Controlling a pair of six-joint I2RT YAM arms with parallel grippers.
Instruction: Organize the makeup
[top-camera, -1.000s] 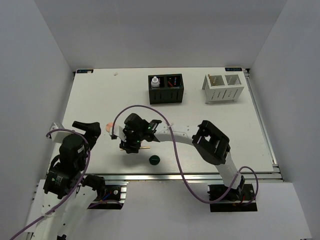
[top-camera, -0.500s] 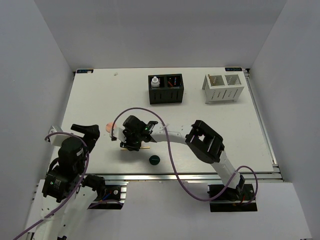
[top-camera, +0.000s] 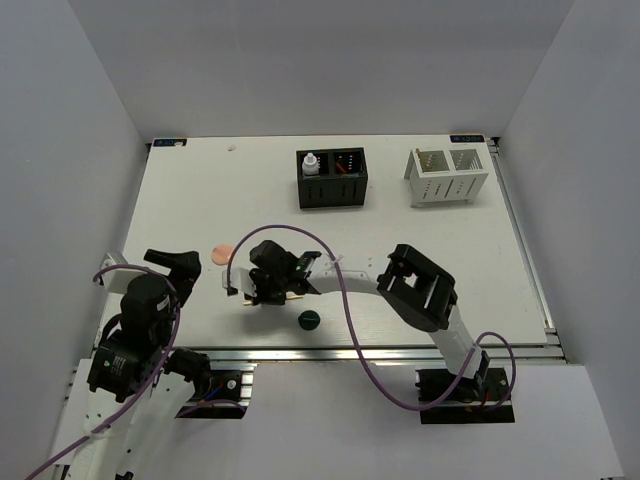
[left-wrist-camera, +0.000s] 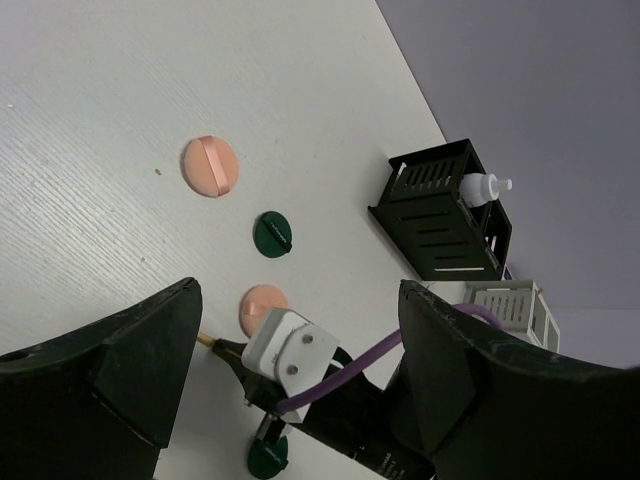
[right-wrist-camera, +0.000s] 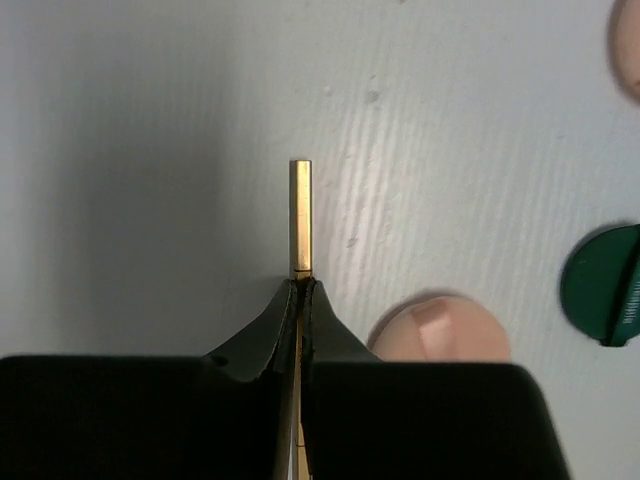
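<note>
My right gripper (top-camera: 263, 293) is low over the table's near middle, shut on a thin tan stick (right-wrist-camera: 300, 214). The stick's gold end pokes out past the fingertips (right-wrist-camera: 322, 310). A pink disc (right-wrist-camera: 440, 336) lies just right of the jaws, with a dark green disc (right-wrist-camera: 603, 285) farther right. From above I see one pink disc (top-camera: 218, 253) and one green disc (top-camera: 309, 320). The left wrist view shows two pink discs (left-wrist-camera: 211, 166) and two green discs (left-wrist-camera: 272, 232). The white bottle (top-camera: 311, 163) stands in the black box (top-camera: 332, 190). My left gripper (top-camera: 176, 268) hangs open at the near left, holding nothing.
A white slotted box (top-camera: 447, 178) stands at the back right, with thin sticks in its left slot. The right arm's purple cable (top-camera: 345, 300) loops over the table near the discs. Grey walls close in the table on three sides.
My right gripper has shut on the tan stick and shifted slightly toward the near edge. The left arm has barely moved and stays open.
</note>
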